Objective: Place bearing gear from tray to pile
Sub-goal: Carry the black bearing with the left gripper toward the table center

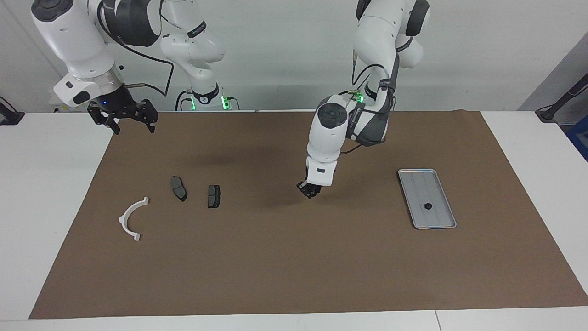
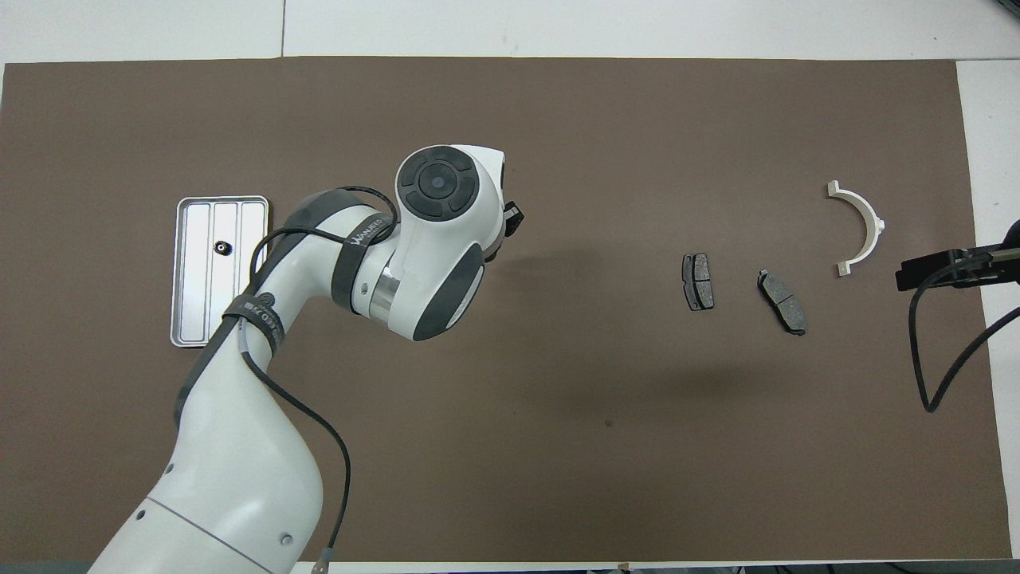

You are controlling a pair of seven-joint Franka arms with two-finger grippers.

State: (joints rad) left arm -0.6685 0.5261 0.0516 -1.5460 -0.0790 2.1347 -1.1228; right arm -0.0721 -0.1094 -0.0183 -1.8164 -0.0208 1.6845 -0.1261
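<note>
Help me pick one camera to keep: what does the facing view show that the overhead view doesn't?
Only facing: the left hand, low over the mat's middle, and the open, waiting right hand whole, over the mat's corner. Only overhead: nothing new; the left arm's wrist hides most of its hand. Both: tray with one small gear, two dark pads, white half-ring.

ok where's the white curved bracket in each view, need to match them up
Facing view: the white bracket lies low at the picture's left, at the right arm's end of the brown mat.
Overhead view: the white bracket sits at the picture's right, above mid-height.
Shared landmark: the two dark grey plates lie beside it in both views, toward the tray.
</note>
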